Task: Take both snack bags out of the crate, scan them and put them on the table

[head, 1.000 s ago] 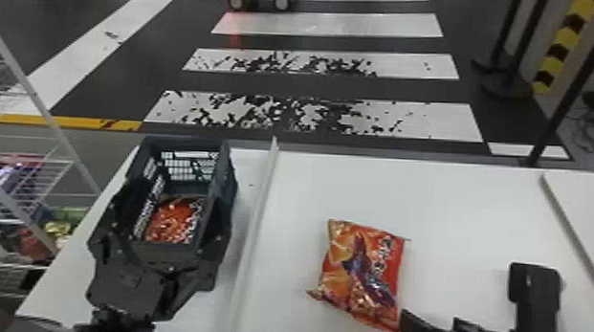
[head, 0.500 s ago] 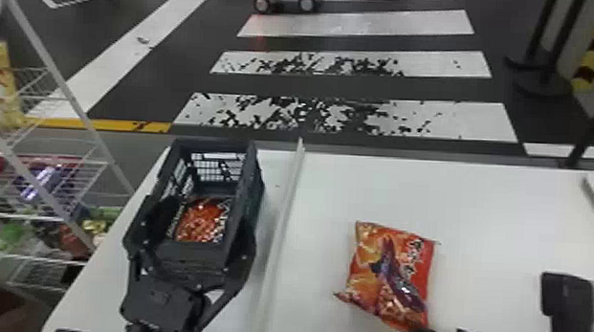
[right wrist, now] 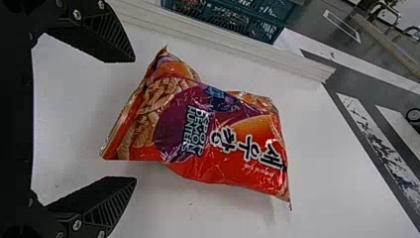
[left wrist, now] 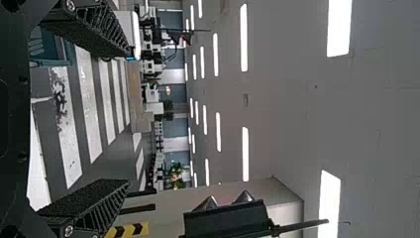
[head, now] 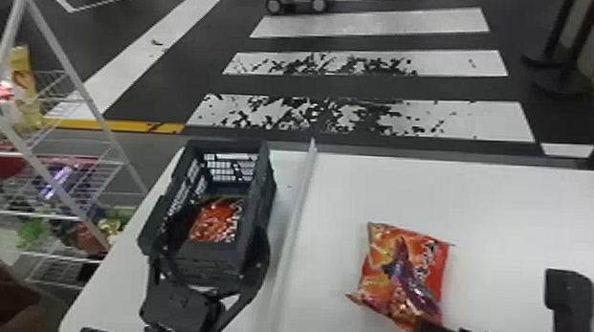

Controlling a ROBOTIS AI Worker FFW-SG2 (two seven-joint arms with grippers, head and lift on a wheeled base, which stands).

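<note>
Right gripper (head: 489,301), lower right of the head view: fingers spread, with one orange-red snack bag (head: 401,278) lying on the white table (head: 500,200) just beyond them. Left gripper (head: 218,241), lower left: fingers likewise spread, held high above the table, in the head view overlapping the dark crate (head: 210,262), where a second snack bag (head: 214,222) lies (partly hidden). A pale rail (head: 293,239) separates crate and loose bag. Upper centre: striped crosswalk (head: 480,118); far left: wire rack (head: 97,115) of packets.
</note>
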